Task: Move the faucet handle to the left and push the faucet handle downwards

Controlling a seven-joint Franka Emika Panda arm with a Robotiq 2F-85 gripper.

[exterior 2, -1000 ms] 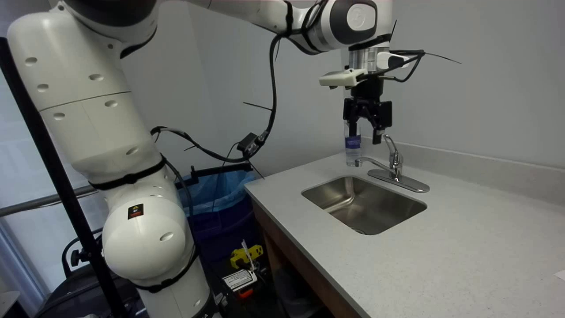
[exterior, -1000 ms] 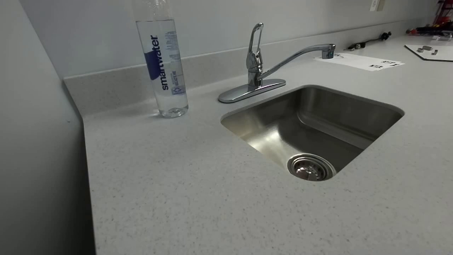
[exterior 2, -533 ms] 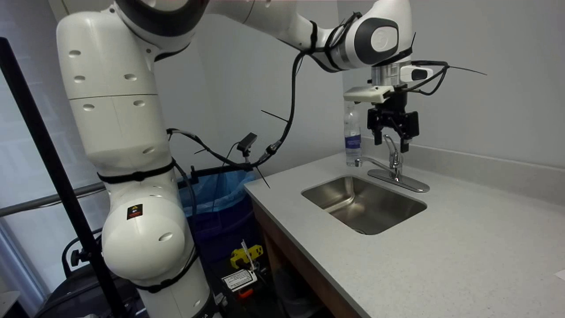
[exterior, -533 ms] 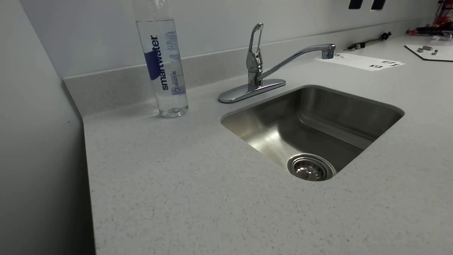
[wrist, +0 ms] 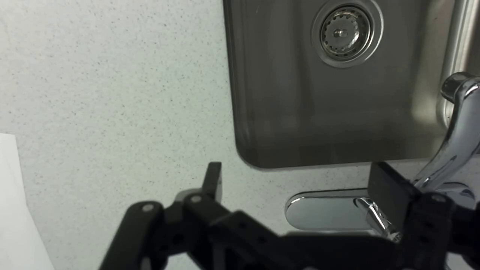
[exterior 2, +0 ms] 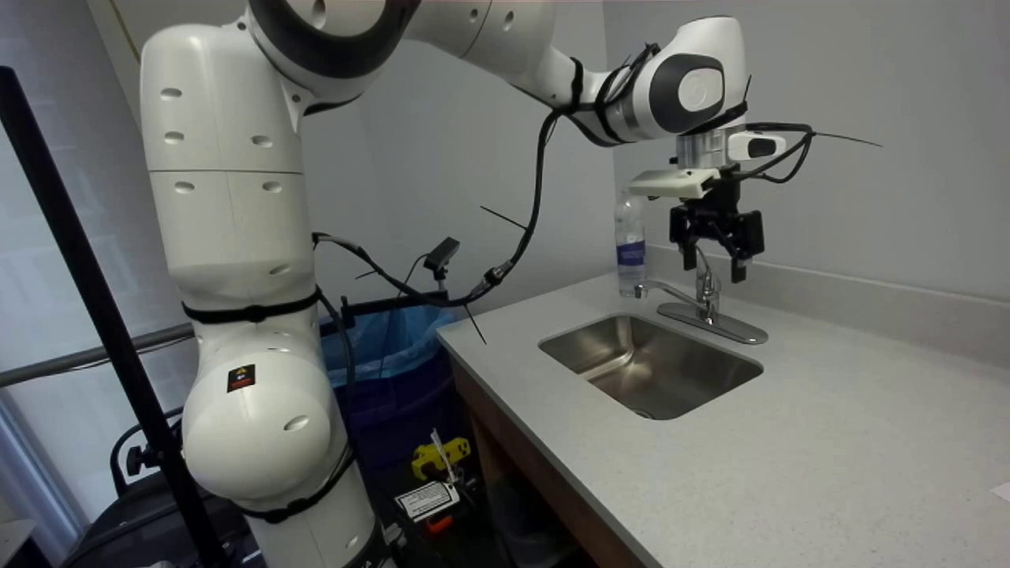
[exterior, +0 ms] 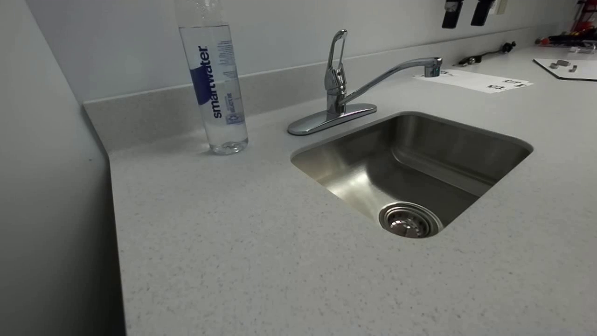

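Observation:
The faucet handle (exterior: 330, 63) is a shiny chrome lever standing upright on the faucet post beside the sink. In an exterior view the handle (exterior 2: 701, 262) is partly behind my gripper (exterior 2: 714, 267). In the wrist view the handle (wrist: 379, 219) shows near the right finger, its upper part hidden by the gripper. My gripper (wrist: 296, 167) is black, wide open and empty, pointing down above the faucet area. In an exterior view only the fingertips of the gripper (exterior: 464, 19) show, at the top, in the background. I see no contact with the handle.
The chrome spout (exterior: 389, 77) reaches out over the sink from the faucet. The steel sink (exterior 2: 652, 367) lies in front of the faucet. A water bottle (exterior: 217, 93) stands near the wall corner. The wall (exterior 2: 868, 158) is close behind. White paper (wrist: 15, 210) lies on the counter.
My gripper has moved lower and to the right in the exterior view with the arm, and its fingertips have come into the top of an exterior view. The handle has not moved.

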